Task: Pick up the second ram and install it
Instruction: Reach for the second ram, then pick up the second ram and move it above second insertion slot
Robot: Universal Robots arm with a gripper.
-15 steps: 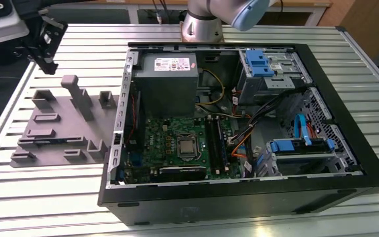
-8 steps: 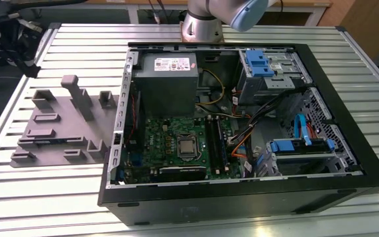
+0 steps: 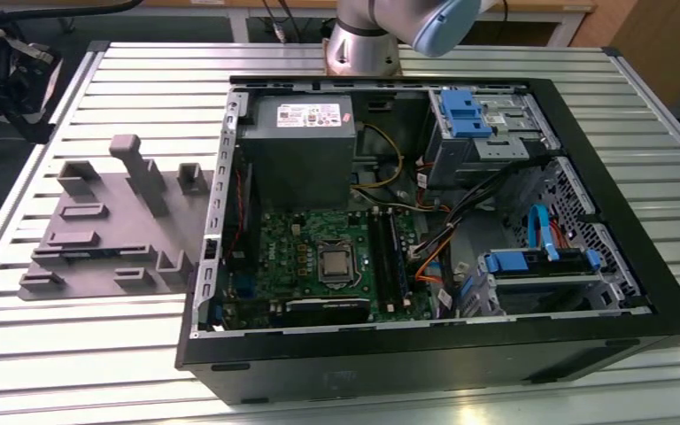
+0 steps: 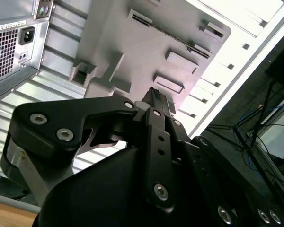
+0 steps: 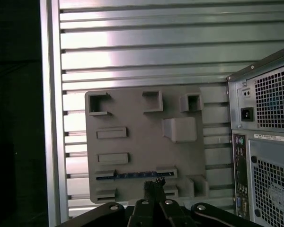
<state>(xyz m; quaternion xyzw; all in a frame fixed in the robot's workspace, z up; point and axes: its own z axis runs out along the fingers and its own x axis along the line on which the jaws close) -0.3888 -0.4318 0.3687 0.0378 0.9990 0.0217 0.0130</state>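
Your table [image 3: 139,80] is ribbed bare metal, bright and reflective. The tray [image 3: 98,266] is smooth matt grey plastic. The case [image 3: 435,354] is matt black; its power supply [image 3: 298,150] is dull grey sheet metal. Your gripper [image 4: 156,101] is matt black with bright metal screws. The ram [image 5: 132,175] shows blue circuit board.

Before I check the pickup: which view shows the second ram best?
First wrist view: the second ram is a clear blue strip in the grey tray. Exterior and second wrist views reduce it to a thin dark line.
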